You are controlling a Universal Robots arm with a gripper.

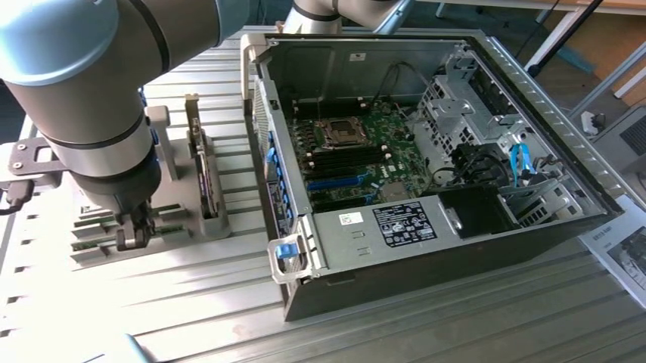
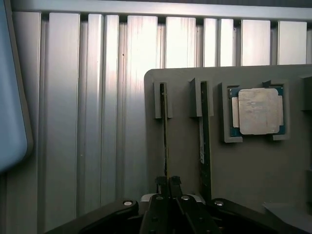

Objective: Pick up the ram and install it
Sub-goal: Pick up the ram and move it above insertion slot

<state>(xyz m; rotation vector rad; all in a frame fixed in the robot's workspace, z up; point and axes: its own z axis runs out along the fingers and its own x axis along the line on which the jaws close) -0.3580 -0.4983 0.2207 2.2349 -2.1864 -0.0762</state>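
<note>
The ram (image 2: pixel 165 131) stands on edge in a slot of the grey holder tray (image 2: pixel 253 185), and the gripper (image 2: pixel 167 181) is clenched on its thin upper edge, one fingertip on each side of the board. The wrist view looks straight down the stick. Just beside it a second memory stick (image 2: pixel 205 122) stands in its own slot, carrying a pale label whose print is too fine to read. Next to that, the square silver processor chip (image 2: pixel 257 111) lies flat in a recess, any marking on its lid too faint to make out. The tray rests on the ribbed aluminium table (image 2: pixel 97 122). The exterior view gives the wider setting: the arm reaches down to the tray at the exterior view's left, an expansion card (image 1: pixel 207 181) stands upright in a holder next to it, and the open computer case (image 1: pixel 525 83) lies towards the exterior view's right. Inside are the green motherboard (image 1: pixel 374 151) and blue cables (image 1: pixel 520 162). A black label (image 1: pixel 404 224) with white print sits on the power-supply cover, a small white sticker (image 1: pixel 349 218) beside it; neither is legible. A blue latch (image 1: pixel 287 252) marks the case's near corner.
</note>
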